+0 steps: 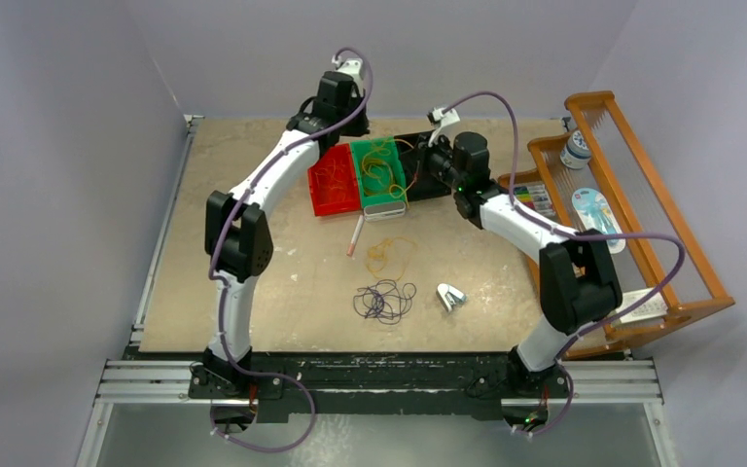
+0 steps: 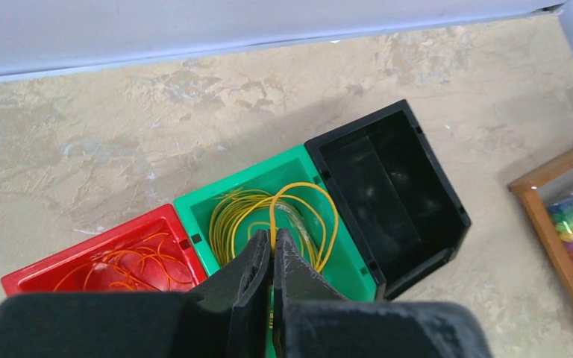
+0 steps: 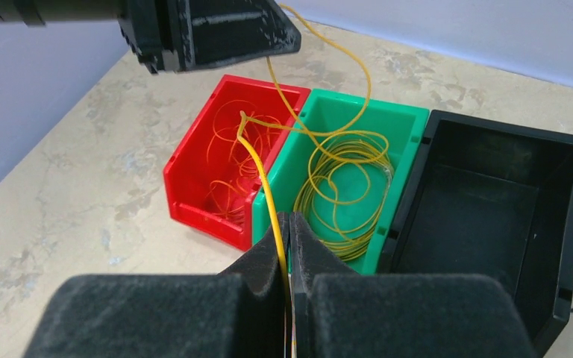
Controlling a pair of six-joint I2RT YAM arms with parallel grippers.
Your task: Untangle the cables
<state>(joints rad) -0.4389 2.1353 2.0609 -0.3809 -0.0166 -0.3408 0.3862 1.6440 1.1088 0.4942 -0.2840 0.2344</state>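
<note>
Both claws hang over the row of bins. The right claw (image 3: 289, 231) is pinched tight, and a strand of the yellow cable (image 3: 343, 179) runs straight into its closed tips. Ahead of that claw the strand rises to a kink above the red bin (image 3: 186, 171). The rest of the cable lies coiled in the green bin (image 3: 410, 119), just ahead of the claw and below it.

The left claw (image 2: 272, 250) is fully closed too, with a yellow strand vanishing between its tips. It hangs over the same green bin, facing the right claw at about the same height. In the left wrist view, a red-orange cable (image 2: 130, 265) sits in the red bin left of that claw, and a black bin (image 2: 388, 186) stands to its right.

Well behind both claws, toward the arm bases, a dark purple cable (image 1: 384, 300) and a second yellow coil (image 1: 389, 255) lie on the tabletop (image 1: 294, 221).
</note>
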